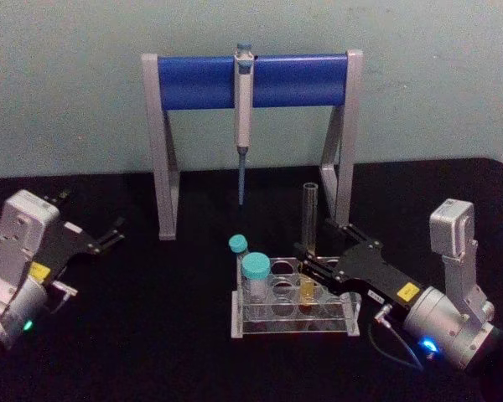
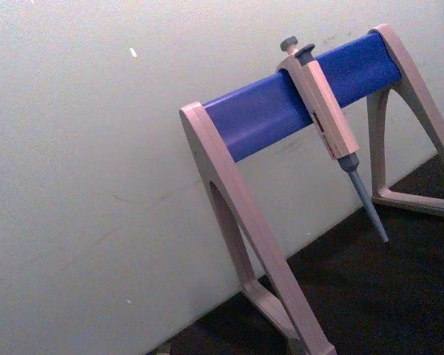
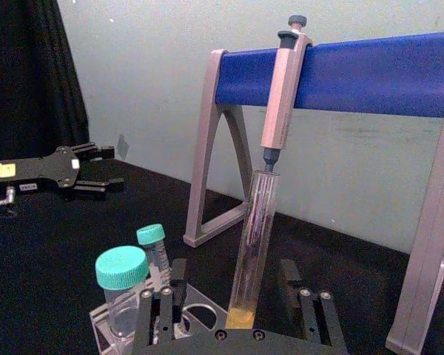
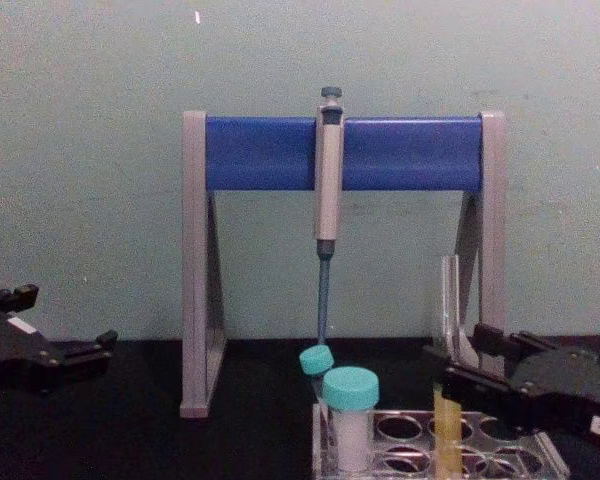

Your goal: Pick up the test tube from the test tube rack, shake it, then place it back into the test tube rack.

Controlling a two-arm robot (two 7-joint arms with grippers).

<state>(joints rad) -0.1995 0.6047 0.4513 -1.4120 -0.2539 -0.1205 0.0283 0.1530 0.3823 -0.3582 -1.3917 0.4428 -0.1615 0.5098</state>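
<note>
The test tube is a tall clear glass tube with yellow liquid at its bottom. It stands in a hole on the right side of the clear test tube rack. My right gripper reaches in from the right, open, with one finger on each side of the tube's lower half. The right wrist view shows the test tube between the two fingers, with a gap on both sides. In the chest view the right gripper is level with the test tube above the rack. My left gripper is parked at the far left, open.
Two teal-capped vials stand in the rack's left end. Behind the rack is a grey-and-blue pipette stand with a grey pipette hanging from its bar. The table is black, with free room left of the rack.
</note>
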